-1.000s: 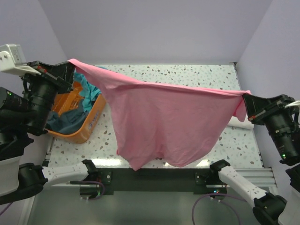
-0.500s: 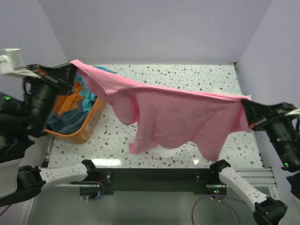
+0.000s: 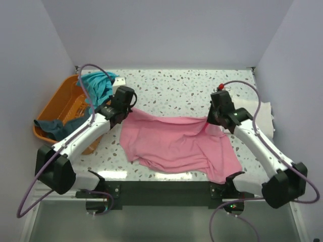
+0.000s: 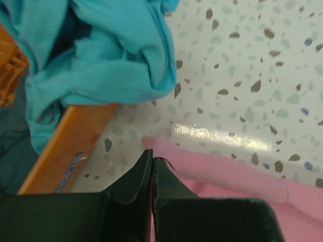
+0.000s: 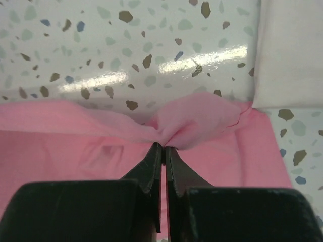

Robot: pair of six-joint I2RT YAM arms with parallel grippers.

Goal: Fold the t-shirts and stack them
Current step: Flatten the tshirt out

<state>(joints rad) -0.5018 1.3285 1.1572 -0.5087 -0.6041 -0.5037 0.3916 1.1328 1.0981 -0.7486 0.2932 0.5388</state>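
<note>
Pink t-shirt (image 3: 174,143) lies rumpled on the table (image 3: 176,91), seen whole from above. Wrist views show left tool (image 4: 151,154) and right tool (image 5: 164,147) pinched closed on its far edge. The blue mark (image 4: 67,170) on the orange basket (image 4: 75,136) is unreadable.

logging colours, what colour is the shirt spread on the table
Plain pink; the shirt shows best in the top external view.

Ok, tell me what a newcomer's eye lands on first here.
The pink t-shirt lies spread and rumpled across the middle of the speckled table, its far edge pinched at either end by the left end effector and the right end effector, both shut on it. At the left, a teal t-shirt spills over the rim of the orange basket; a cream-white t-shirt lies at the right edge.
</note>
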